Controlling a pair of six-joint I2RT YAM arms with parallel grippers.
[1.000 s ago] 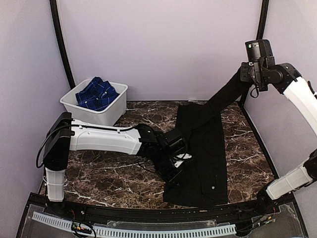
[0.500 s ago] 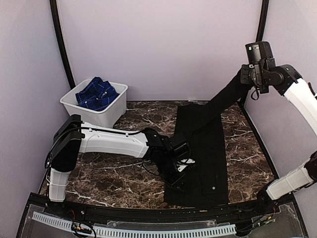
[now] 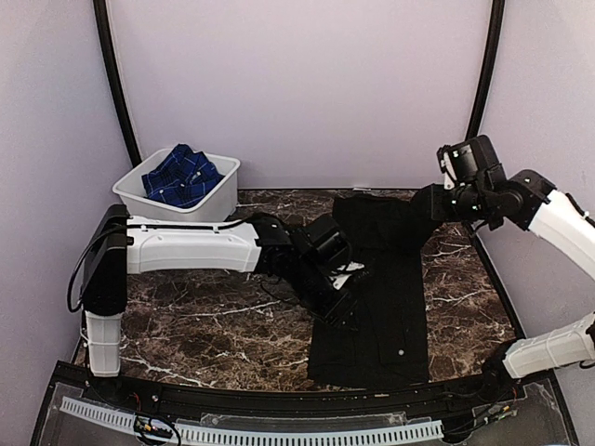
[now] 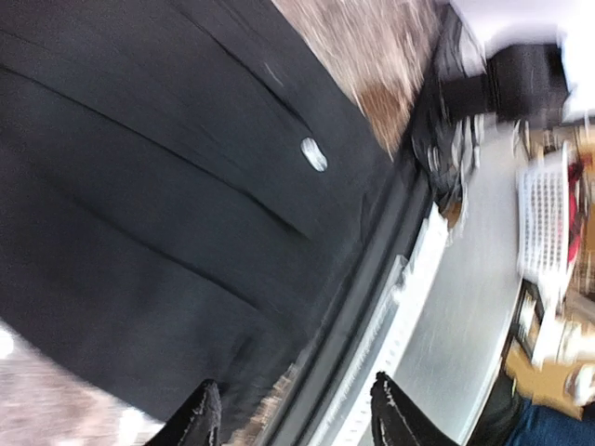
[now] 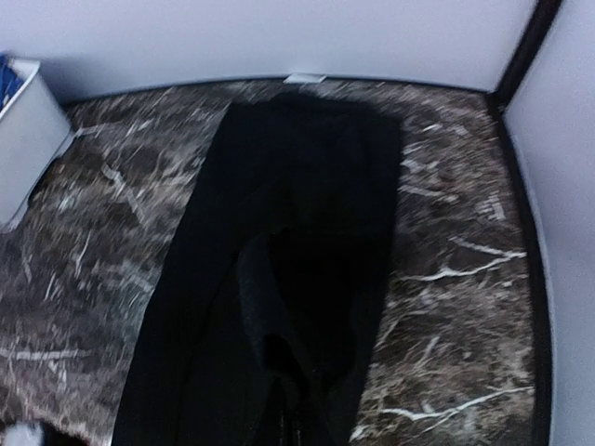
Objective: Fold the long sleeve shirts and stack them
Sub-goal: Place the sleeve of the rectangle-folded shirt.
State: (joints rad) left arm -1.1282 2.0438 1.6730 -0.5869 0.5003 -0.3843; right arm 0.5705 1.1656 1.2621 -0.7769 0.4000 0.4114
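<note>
1. The right gripper (image 3: 435, 201) is clamped on one sleeve (image 3: 409, 210) of the plain black, soft cloth long sleeve shirt (image 3: 386, 279). It holds that sleeve up over the far right part of the dark brown marble-patterned table (image 3: 204, 334).
2. The right wrist view is blurred. Black cloth rises in a bunch toward the bottom of that view, and the fingers themselves cannot be made out there.
3. The left gripper (image 3: 342, 311) is at the left edge of the black shirt, toward its near end. Its two fingertips (image 4: 200, 418) are spread apart with nothing between them. They do not touch the cloth.
4. The black shirt lies lengthwise on the right half of the table, one end at the near edge and the other toward the back wall. A small white button (image 4: 313, 154) shows on the cloth near its near end.
5. The dark blue shirt with white checks (image 3: 181, 174) sits crumpled inside the white rectangular plastic tub (image 3: 191, 219). The tub stands at the far left corner of the table, well apart from the black shirt.
</note>
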